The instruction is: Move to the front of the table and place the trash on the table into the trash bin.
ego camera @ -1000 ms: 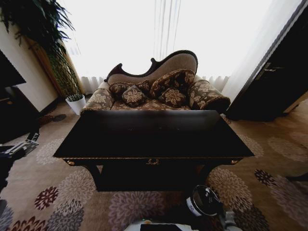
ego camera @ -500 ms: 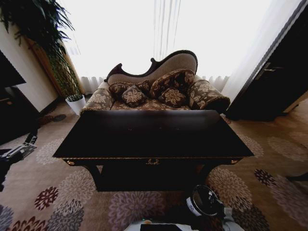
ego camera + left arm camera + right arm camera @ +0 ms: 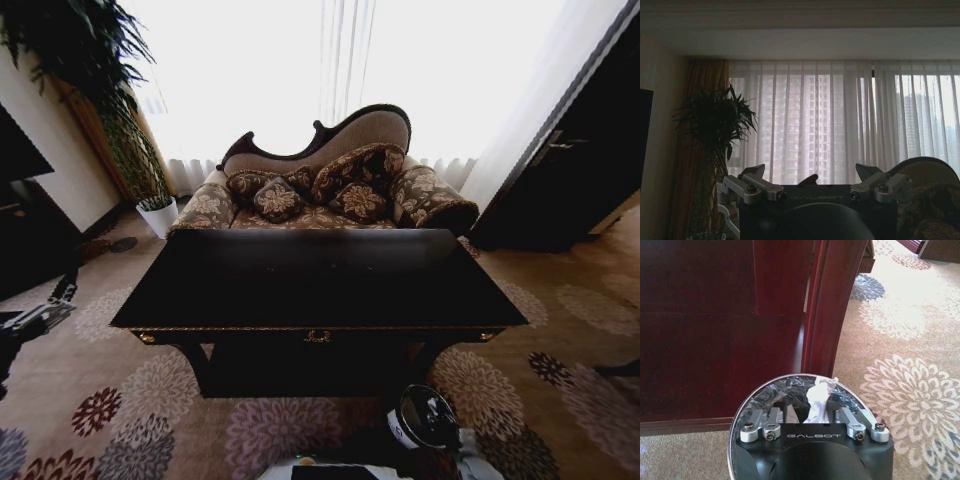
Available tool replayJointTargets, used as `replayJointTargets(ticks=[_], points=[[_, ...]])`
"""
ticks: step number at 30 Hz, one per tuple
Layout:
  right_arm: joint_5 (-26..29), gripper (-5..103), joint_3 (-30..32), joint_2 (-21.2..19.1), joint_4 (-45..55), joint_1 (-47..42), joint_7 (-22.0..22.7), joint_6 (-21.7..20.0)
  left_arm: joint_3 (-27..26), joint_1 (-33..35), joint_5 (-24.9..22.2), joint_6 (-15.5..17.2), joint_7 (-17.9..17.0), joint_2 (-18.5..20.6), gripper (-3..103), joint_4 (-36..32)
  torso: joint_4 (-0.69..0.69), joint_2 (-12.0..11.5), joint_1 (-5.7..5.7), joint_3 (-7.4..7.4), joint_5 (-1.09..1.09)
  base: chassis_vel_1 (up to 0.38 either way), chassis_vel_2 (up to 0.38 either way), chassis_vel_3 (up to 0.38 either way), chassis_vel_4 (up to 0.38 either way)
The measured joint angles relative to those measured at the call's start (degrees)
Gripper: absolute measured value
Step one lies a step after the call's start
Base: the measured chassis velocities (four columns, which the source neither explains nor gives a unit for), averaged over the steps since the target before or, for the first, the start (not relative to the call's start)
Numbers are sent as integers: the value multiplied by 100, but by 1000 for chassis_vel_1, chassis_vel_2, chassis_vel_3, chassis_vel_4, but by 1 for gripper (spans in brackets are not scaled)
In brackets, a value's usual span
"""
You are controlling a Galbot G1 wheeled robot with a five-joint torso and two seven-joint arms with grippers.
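Right gripper (image 3: 810, 407) hangs directly above the trash bin (image 3: 740, 412), just in front of the table's (image 3: 320, 280) front right leg, its fingers opening around a white tissue wad (image 3: 818, 395) that stands upright between them over the bin's mouth; left gripper (image 3: 810, 171) is held off the table's left end, out over the floor, fingers spread wide with nothing between them and pointing towards the sheer curtains (image 3: 840, 125) beyond the table's far side; a flowered carpet (image 3: 120, 400) lies under and all around the table; the table itself sits square ahead, dark and glossy, a small gold ornament (image 3: 318, 336) at the middle of its front edge; behind the table's far edge stands a patterned sofa (image 3: 320, 195) with a curved back, piled with cushions; a tall leafy plant (image 3: 715, 120) rises beyond the table's far left corner, its white pot (image 3: 157, 215) on the floor there; the trash bin, round and black with a pale rim and a shiny dark liner, stands on the carpet close to the table's front right leg (image 3: 827, 315), near but not touching it; the tissue wad is the smallest thing here, crumpled, its lower end hidden behind the gripper body.
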Motion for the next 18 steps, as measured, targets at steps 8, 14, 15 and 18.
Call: replayJointTargets(ticks=[8, 14, 15, 18], points=[[68, 73, 6, 57, 183, -109, 61, -69, 33, -10, 8, -1, 0, 9, 100, 0, 0, 0, 0, 0, -1, 0, 0, 0, 0], [117, 94, -13, 153, 265, -156, 48, -101, 28, 1, 9, -8, 0, 25, 100, 2, 0, 0, 0, 0, -1, 0, 0, 0, 0], [115, 98, -21, 169, 270, -163, 44, -98, 22, 2, 8, -9, 0, 30, 100, 2, 0, 0, 0, 0, 0, 0, 0, 0, 0], [116, 99, -32, 182, 301, -196, 20, -93, 20, 2, 7, -10, 0, 33, 100, 2, 0, 0, 0, 0, -1, 0, 0, 0, 0]])
